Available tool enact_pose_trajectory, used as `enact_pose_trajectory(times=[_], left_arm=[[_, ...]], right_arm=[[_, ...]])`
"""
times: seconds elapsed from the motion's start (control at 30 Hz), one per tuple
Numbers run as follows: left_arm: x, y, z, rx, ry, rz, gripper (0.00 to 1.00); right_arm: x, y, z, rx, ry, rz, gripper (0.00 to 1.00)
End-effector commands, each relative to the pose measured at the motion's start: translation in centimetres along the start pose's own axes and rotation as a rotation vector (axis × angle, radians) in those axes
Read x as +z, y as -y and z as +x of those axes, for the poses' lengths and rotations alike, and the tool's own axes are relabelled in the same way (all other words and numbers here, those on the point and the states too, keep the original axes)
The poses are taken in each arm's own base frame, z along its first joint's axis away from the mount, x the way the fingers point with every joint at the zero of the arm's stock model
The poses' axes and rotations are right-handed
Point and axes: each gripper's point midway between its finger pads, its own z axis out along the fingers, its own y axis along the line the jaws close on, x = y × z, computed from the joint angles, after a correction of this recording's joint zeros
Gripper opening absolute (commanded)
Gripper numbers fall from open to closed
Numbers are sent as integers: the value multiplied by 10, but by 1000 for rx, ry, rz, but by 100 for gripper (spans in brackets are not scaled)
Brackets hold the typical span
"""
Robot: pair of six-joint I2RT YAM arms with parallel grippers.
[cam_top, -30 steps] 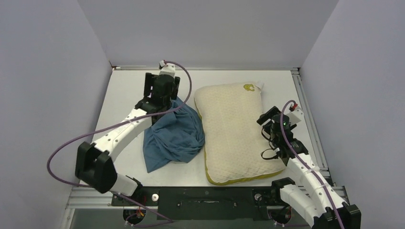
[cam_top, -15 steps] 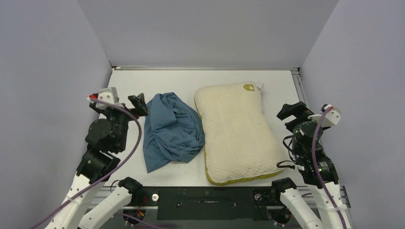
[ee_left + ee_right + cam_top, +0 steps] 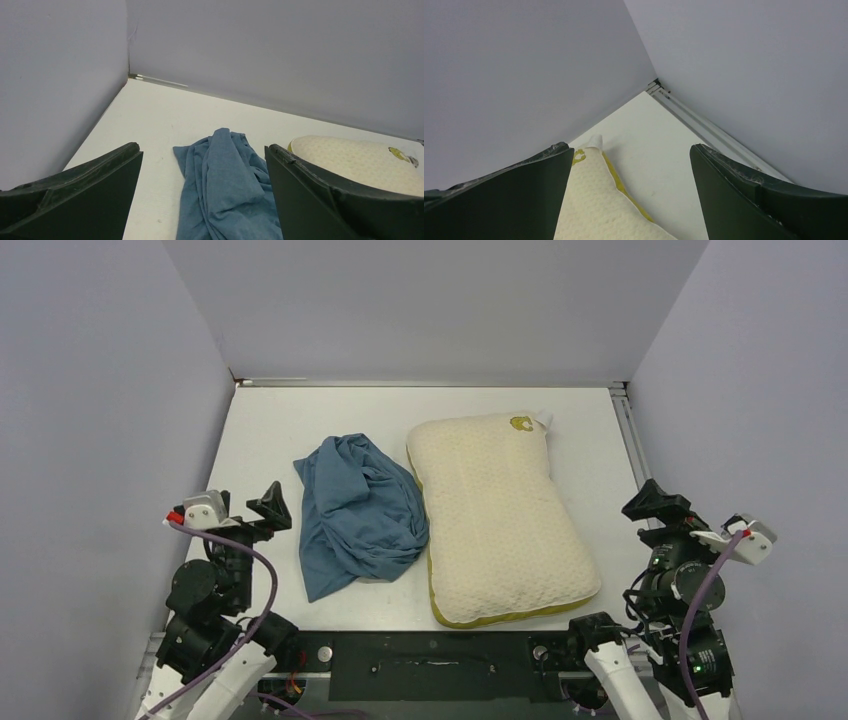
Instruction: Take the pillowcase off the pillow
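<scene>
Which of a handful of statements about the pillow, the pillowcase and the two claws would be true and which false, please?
1. The pillowcase lies on the table beside the pillow, with the pillow bare. True.
2. The left claw is shut on the pillowcase. False: it is open and holds nothing.
3. The pillow's yellow logo is at its far corner. True.
4. The right claw presses on the pillow. False: it is open and clear of the pillow, by the table's right edge.
5. The pillowcase is folded into a neat flat square. False: it lies crumpled in a wrinkled heap.
</scene>
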Motion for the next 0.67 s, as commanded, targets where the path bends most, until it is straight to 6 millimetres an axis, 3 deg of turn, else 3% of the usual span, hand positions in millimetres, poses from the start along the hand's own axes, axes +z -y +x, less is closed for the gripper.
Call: enact_pose_trajectory(times=[0.0,0.2,0.63], left_arm=[[-3,-10,-1,-8,35,-39,96],[0,-20,10,12,36,-78,96],[1,-23,10,-7,62,-74,96]], right_arm=[[3,10,-8,-63,58,47,90],[8,11,14,-97,54,25,90],[9,9,16,-103,75,-2,90]])
